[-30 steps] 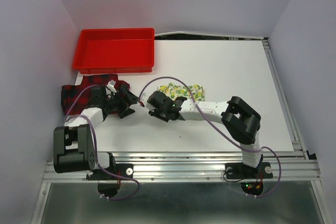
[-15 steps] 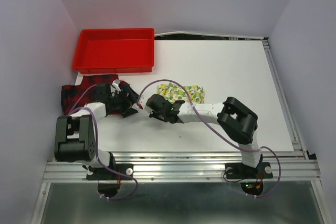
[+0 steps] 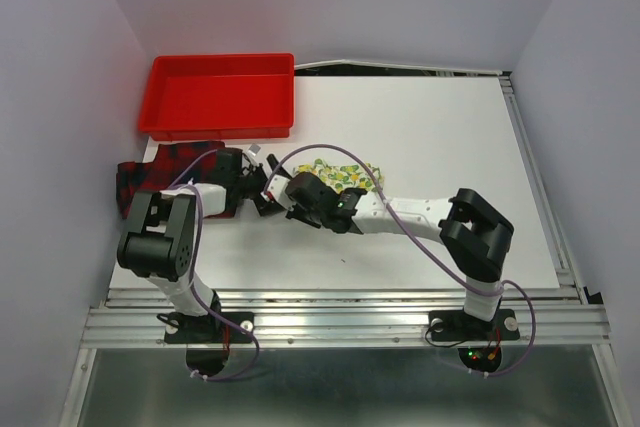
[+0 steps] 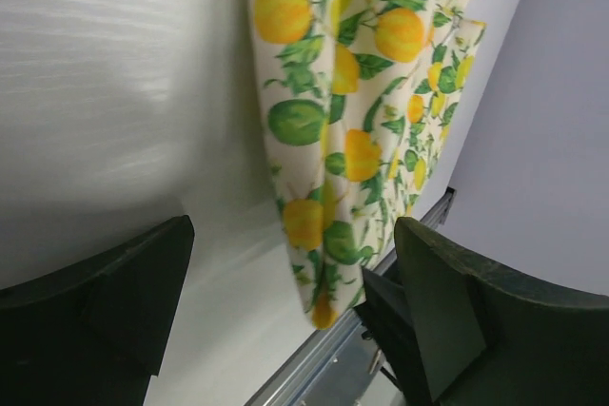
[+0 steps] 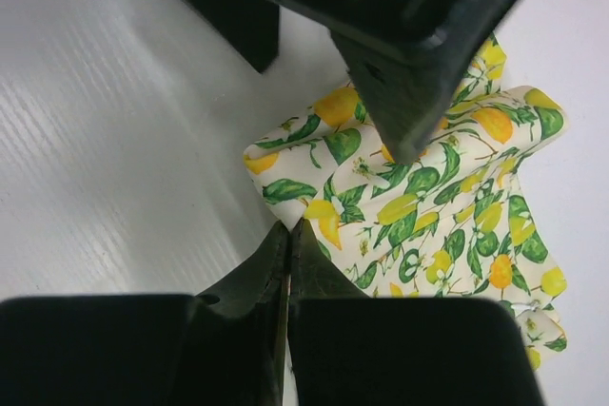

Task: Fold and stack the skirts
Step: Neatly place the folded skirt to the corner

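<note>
Right fingers [image 5: 252, 282] pinched shut on left end of lemon skirt [image 3: 345, 175], mid-table [image 3: 430, 127]. Left fingers [image 4: 124, 292] spread wide, holding nothing, facing same skirt. Plaid skirt [image 3: 135, 182] at left edge, beside red tray [image 3: 220, 132].

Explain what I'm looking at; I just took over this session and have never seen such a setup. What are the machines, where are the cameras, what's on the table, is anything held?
These are two robot arms bolted at the near edge of the table, each ending in a two-finger gripper. The wide picture looks down from above and behind them. The other two come from a camera on each wrist. On the table lie a red tray at the back left, a plaid skirt just in front of it, and a lemon-print skirt near the middle. The left gripper is open and holds nothing, facing the lemon-print skirt. The right gripper is shut, apparently pinching that skirt's edge.
</note>
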`<control>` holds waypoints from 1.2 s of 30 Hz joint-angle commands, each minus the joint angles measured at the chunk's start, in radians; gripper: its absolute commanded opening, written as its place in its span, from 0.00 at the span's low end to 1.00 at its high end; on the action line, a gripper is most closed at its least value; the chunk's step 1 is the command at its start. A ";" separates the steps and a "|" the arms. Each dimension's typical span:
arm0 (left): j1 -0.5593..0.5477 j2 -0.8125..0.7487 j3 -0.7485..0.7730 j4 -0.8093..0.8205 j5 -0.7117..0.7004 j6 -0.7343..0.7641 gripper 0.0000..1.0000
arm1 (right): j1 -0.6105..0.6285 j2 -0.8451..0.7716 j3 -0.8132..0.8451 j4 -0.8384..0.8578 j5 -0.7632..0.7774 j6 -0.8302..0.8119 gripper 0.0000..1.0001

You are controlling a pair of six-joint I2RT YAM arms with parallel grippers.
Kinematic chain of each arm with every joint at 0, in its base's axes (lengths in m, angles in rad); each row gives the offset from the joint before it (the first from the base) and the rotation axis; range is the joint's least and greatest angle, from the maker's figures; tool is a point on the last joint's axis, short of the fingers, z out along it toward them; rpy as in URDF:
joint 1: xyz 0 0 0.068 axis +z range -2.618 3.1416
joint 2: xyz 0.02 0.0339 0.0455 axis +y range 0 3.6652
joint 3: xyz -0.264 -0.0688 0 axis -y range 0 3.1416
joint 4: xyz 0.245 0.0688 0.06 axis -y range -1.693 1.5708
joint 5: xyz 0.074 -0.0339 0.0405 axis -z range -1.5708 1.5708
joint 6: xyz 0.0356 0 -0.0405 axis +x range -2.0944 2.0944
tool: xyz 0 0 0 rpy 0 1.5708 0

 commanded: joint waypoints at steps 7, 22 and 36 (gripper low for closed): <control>-0.110 0.063 -0.006 0.313 0.050 -0.158 0.98 | 0.006 -0.026 -0.015 0.047 -0.020 -0.007 0.01; -0.183 0.180 0.069 0.321 0.024 -0.161 0.91 | 0.006 -0.029 0.031 0.047 -0.019 0.034 0.01; -0.128 0.090 0.192 -0.024 -0.066 0.162 0.13 | -0.015 -0.104 0.025 0.027 -0.023 0.092 0.55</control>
